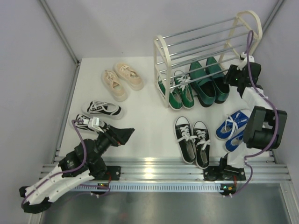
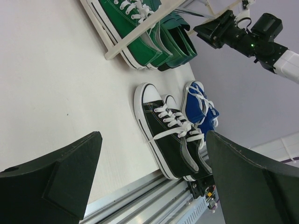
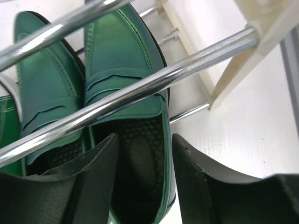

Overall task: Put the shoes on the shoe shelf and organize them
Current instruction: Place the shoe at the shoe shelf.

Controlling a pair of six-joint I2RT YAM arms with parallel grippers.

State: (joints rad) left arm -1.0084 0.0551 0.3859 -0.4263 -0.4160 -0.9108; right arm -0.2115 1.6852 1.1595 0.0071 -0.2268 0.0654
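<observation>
Farthest left, the black-and-white striped sneakers point(image 1: 102, 108) lie on the white table point(image 1: 145, 116). One shoe is in plain view, and its mate, nearer the front edge, is partly hidden under the left arm point(image 1: 74, 161). Just right of them is the left gripper point(image 1: 122, 135), its fingers spread wide with nothing between them, aimed across the table towards the black canvas sneakers point(image 1: 192, 140). Behind it, farther back on the table, the cream chunky sneakers point(image 1: 122, 79) sit side by side at a slant. Next comes the shoe shelf point(image 1: 162, 74), standing at an angle on the far right part of the table. On its bottom tier are the green canvas sneakers point(image 1: 177, 91) and, touching them on the right, the glossy dark green loafers point(image 1: 210, 84). Both pairs poke out from under the silver rods point(image 3: 154, 86) towards the front. The black pair stands on the table in front of the shelf, and the blue canvas sneakers point(image 1: 232, 126) lie just beside it on the right, partly hidden by the right arm point(image 1: 264, 128). At the shelf's right end, the right gripper point(image 1: 232, 75) is in front of the rods. Its fingers point(image 3: 84, 186) are parted over the heel opening of the right-hand loafer and pinch nothing. I cannot tell whether either one touches the shoe.
</observation>
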